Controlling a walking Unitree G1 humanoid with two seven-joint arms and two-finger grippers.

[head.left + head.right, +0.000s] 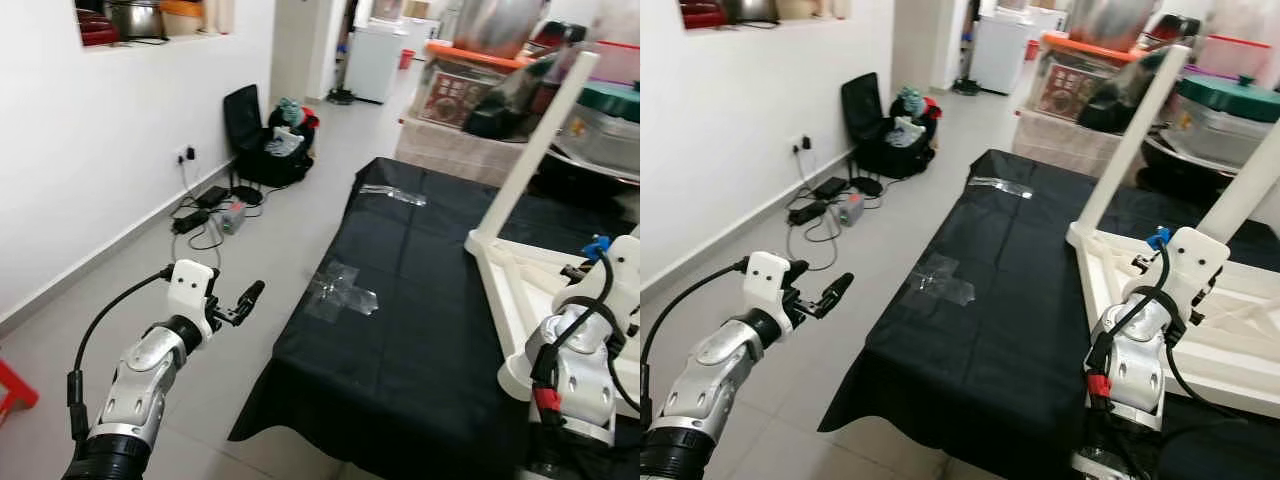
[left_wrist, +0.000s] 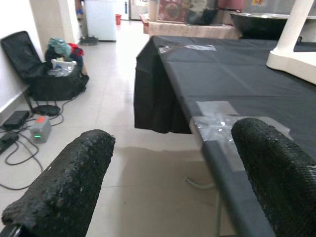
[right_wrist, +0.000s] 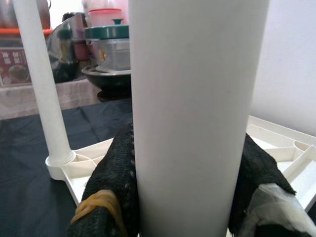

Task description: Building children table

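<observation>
White plastic table [image 1: 1200,330] lies upside down on the black cloth [image 1: 1010,300].
Right gripper [image 3: 190,197] pinches one upright leg [image 3: 195,98]; left gripper [image 2: 168,182] hangs spread.

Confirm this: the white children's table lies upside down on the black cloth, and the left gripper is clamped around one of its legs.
Wrong arm. The right gripper is clamped around the white leg, as the right wrist view shows. The left gripper is open over the floor beside the black cloth. The children's table does lie upside down.
</observation>
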